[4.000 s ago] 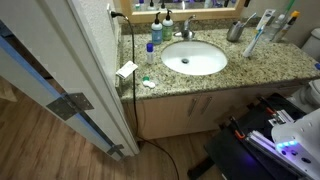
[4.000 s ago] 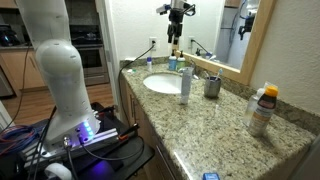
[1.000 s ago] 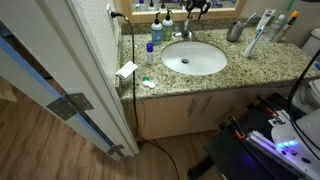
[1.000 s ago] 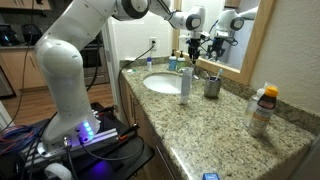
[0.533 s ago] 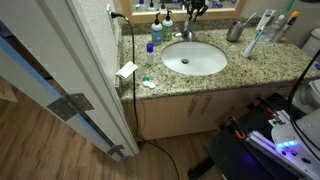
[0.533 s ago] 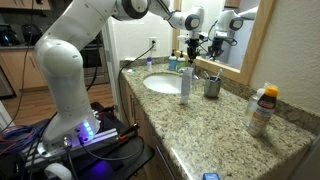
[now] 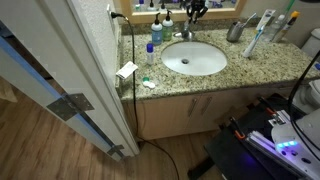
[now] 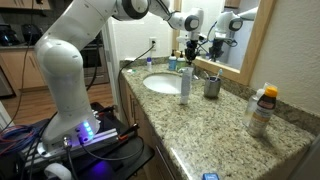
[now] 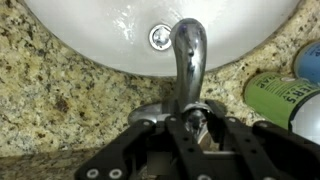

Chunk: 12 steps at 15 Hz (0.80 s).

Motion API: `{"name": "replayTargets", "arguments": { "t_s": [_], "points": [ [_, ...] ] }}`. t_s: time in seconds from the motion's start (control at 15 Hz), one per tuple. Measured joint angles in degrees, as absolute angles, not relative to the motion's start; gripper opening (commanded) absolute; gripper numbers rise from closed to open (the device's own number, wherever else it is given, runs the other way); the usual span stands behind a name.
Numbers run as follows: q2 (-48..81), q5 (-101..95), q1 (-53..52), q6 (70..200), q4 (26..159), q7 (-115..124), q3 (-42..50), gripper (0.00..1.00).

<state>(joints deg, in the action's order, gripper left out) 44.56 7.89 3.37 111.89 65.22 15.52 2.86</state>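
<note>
- Gripper (image 9: 191, 122): at the back rim of the sink, behind the spout. Its jaws are drawn in narrow and pinch the chrome piece at the top of the faucet. In an exterior view the gripper (image 8: 193, 43) hangs over the sink's far edge, close to the mirror (image 8: 232, 35).
- Faucet (image 9: 187, 55): chrome, upright at the sink's back edge. The spout arches forward over the bowl and ends short of the drain (image 9: 159, 37). It is small but discernible in an exterior view (image 7: 188, 31).
- Sink (image 9: 95, 35): a white oval bowl set in the speckled granite counter (image 9: 55, 110), seen in both exterior views (image 7: 196, 62) (image 8: 160, 84).
- Green soap bottle (image 9: 277, 93): on the counter just beside the faucet's foot, at the sink's back corner.
- Tall white bottle (image 8: 185, 84): standing upright at the sink's rim.
- Metal cup (image 8: 211, 87): near the sink, on the far side of the tall white bottle from it.
- Orange-capped bottle (image 8: 262, 108): on the counter, well apart from the sink.
- Robot arm (image 8: 62, 70): a white arm reaching over the sink from beside the counter.
</note>
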Motion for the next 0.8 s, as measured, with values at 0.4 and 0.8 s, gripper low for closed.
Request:
{"name": "replayTargets", "arguments": {
  "t_s": [0.4,0.8],
  "points": [
    [45.4,5.2,1.6,109.1,65.9,12.3,2.2,0.07],
    [46.0,0.5,-0.1,108.0,65.1,13.0,2.5,0.07]
  ]
}}
